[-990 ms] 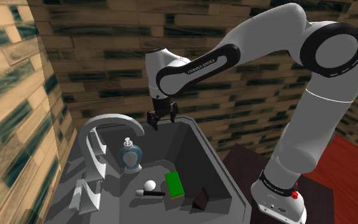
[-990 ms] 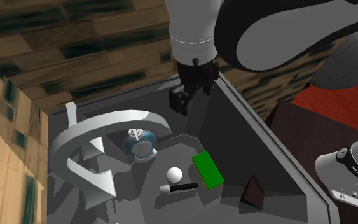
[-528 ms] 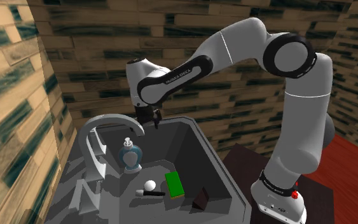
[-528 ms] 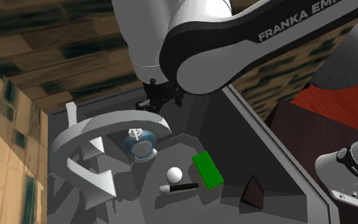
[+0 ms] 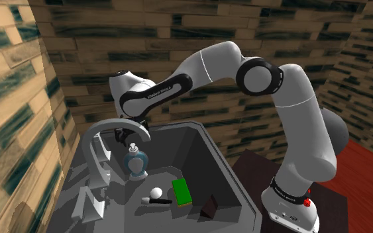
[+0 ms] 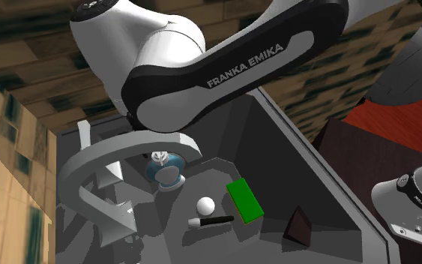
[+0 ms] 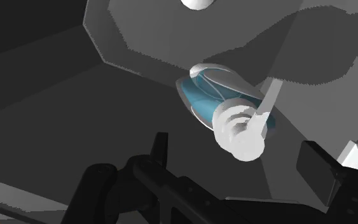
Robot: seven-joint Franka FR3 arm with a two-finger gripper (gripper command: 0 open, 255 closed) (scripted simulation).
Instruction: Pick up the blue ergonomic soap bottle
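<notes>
Right, the white arm (image 5: 208,65) arches from its stand (image 5: 291,210) over to the back corner of the dark grey sink (image 5: 208,155), with the wrist just above the curved grey faucet (image 5: 115,124). Under the faucet's arc the blue soap bottle (image 5: 136,163) stands upright on the sink floor, its white pump on top, close to the back wall. From the wrist camera I see the gripper (image 7: 238,145) released, its two black fingers (image 7: 161,145) standing apart on either side of the bottle's pump, touching neither the pump nor the body. Nearer the stand, a green block (image 5: 181,191) lies flat on the sink floor, well apart from the bottle. A dark wedge (image 5: 210,207) sits beside the block. A white ball (image 5: 157,192) rests between bottle and block, and a thin black stick (image 5: 157,201) lies just beside the ball.
</notes>
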